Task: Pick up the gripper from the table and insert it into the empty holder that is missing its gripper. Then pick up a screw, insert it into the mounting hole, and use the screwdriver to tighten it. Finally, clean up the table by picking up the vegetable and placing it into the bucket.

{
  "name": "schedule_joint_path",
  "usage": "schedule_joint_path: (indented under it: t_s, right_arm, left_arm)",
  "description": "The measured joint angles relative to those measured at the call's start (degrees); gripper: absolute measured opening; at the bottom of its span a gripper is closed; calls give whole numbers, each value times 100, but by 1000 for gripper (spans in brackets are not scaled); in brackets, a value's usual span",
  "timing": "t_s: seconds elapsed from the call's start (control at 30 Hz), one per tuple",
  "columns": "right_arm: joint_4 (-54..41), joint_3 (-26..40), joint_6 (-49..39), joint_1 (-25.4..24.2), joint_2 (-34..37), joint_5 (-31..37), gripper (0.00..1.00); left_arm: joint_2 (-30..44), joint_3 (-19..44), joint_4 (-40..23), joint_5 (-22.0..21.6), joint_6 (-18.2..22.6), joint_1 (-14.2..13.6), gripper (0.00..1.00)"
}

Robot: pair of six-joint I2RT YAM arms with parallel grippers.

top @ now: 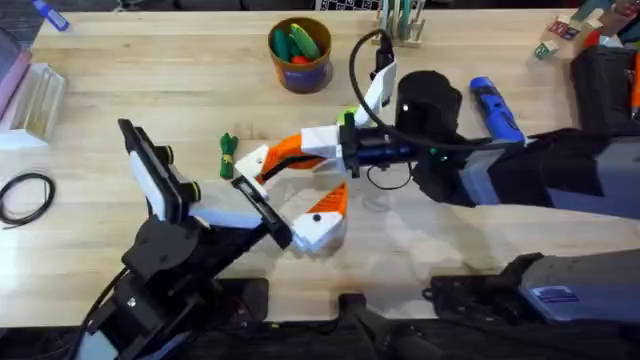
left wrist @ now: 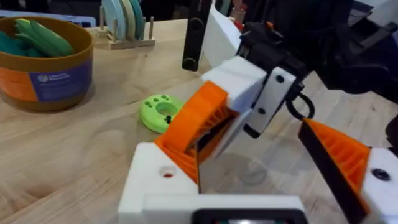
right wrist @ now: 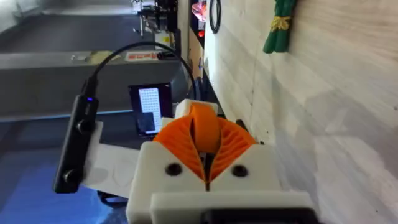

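Robotics lab or test bench. Large light wooden tabletop (top: 150, 80) with visible grain carries staged props: a small round purple-blue cup with orange-brown rim (top: 301, 55) holding toy vegetables, beyond the right arm's white-and-orange claw (top: 250, 168); a thick blue cylindrical electric screwdriver (top: 496, 108) behind it; a coiled black cable (top: 24, 196) well apart. A lit screen (right wrist: 149, 109) shows in the dim room beyond the table edge.

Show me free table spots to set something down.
Bare wood lies left of the vegetable, between the black cable loop and the bucket, and at the far right beyond the screwdriver. The middle is crowded where the left gripper and right gripper meet.
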Motion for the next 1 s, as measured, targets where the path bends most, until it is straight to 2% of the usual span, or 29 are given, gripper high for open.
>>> schedule_joint_path:
  t_s: [0.33,0.87,0.9,1.0]
  right_arm:
    - [-352,125,-714,-74,-2,-278,8]
    - [-342,140,-862,-83,0,-366,13]
    - [-310,140,-868,-83,7,-394,62]
    - [-173,140,-945,-76,67,-522,290]
  left_arm:
    - [1,-1,9,186,-22,13,989]
    - [-1,-1,20,229,-13,22,988]
    - [-1,0,22,228,-5,22,989]
    - [-7,-1,34,331,31,20,988]
